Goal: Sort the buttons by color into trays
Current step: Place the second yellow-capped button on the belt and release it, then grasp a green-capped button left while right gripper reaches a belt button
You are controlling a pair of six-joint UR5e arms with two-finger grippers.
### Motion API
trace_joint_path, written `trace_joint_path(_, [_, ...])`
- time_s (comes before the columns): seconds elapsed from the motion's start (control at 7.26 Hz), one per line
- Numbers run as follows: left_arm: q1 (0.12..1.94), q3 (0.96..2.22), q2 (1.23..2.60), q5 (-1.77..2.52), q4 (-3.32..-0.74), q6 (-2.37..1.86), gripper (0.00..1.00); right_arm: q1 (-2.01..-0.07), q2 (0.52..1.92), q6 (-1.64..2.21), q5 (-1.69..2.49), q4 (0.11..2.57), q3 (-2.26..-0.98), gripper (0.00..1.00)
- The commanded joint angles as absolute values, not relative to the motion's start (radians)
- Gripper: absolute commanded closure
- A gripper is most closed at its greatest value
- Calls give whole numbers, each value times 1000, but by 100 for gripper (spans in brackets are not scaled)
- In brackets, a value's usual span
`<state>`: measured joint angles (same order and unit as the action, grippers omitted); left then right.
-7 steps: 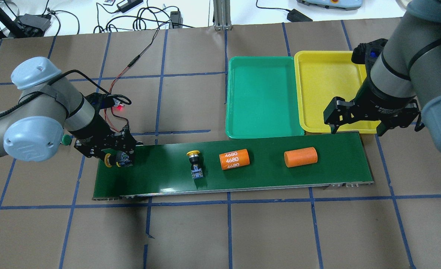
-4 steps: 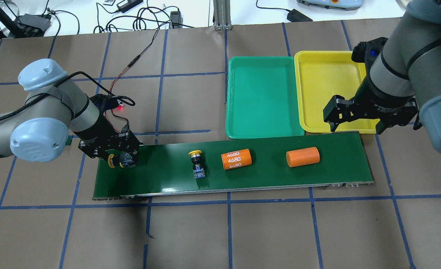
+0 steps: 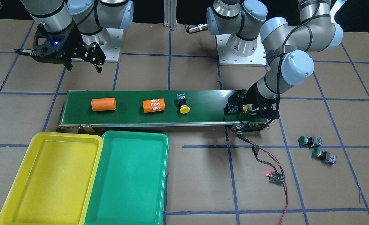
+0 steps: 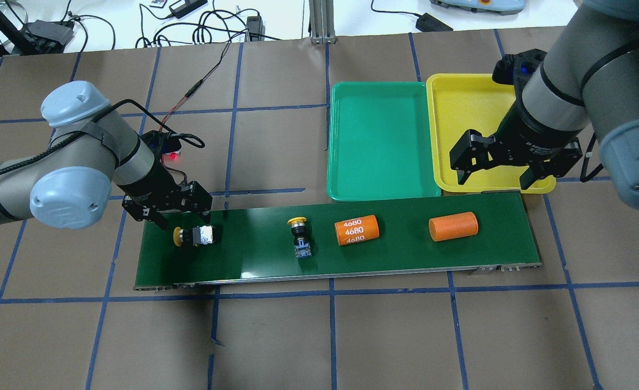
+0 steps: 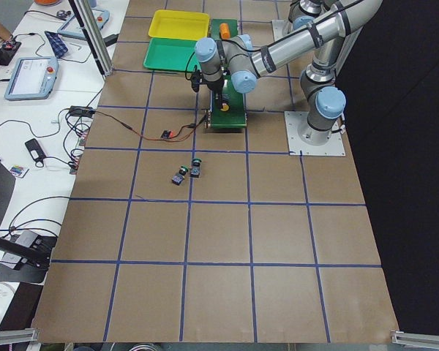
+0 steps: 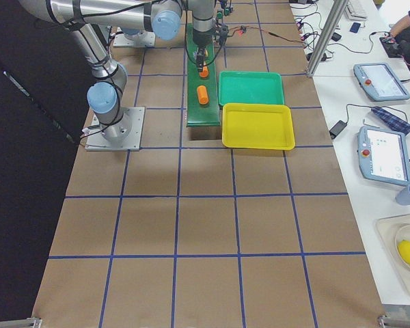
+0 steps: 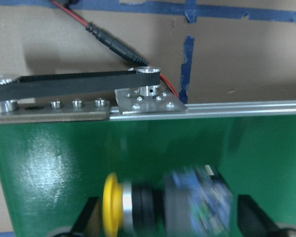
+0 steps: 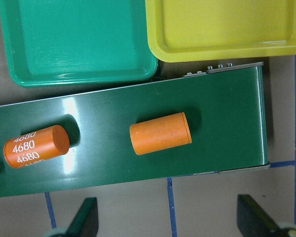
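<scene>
One yellow button (image 4: pixel 192 236) lies on its side at the left end of the dark-green belt (image 4: pixel 254 260). My left gripper (image 4: pixel 184 219) hangs open just over it; in the left wrist view the button (image 7: pixel 163 202) sits blurred between the spread fingers (image 7: pixel 89 217), with gaps on both sides. A second yellow button (image 4: pixel 299 238) lies mid-belt. Two green buttons (image 3: pixel 309 141) (image 3: pixel 323 155) lie on the table beyond the belt's left end. The green tray (image 4: pixel 382 179) and yellow tray (image 4: pixel 476 130) stand behind the belt, both bare. My right gripper (image 4: pixel 494 181) is open and empty high over the belt's right end.
Two orange cylinders ride the belt, one marked 4680 (image 4: pixel 356 230) and a plain one (image 4: pixel 453 226), the plain one below my right gripper (image 8: pixel 160 133). A red-and-black wire with a lit small board (image 3: pixel 275 177) runs from the belt's left end across the table.
My left gripper has opened and let go of the yellow button, which now lies on the belt. Everything on the belt has drifted right. My right gripper has moved slightly left.
</scene>
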<state>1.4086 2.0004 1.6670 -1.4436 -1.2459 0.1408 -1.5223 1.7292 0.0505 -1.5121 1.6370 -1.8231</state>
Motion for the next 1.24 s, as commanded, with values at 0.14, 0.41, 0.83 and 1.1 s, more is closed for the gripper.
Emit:
trace_joint_path(0.14, [1344, 1829, 1686, -1456, -1290, 232, 0, -1569, 1675, 28, -1520, 1635, -1767, 0])
trace_joint_path(0.41, [1184, 1703, 1811, -1558, -1279, 562, 0, -1572, 1675, 25, -1555, 1635, -1776, 0])
trace_joint_path(0.83, [1053, 1595, 1991, -1559, -1247, 720, 0, -1575, 1667, 37, -1568, 1641, -1784, 0])
trace_joint_path(1.1, [1016, 1617, 2058, -1560, -1192, 749, 0, -1629, 1637, 41, -1566, 1652, -1786, 0])
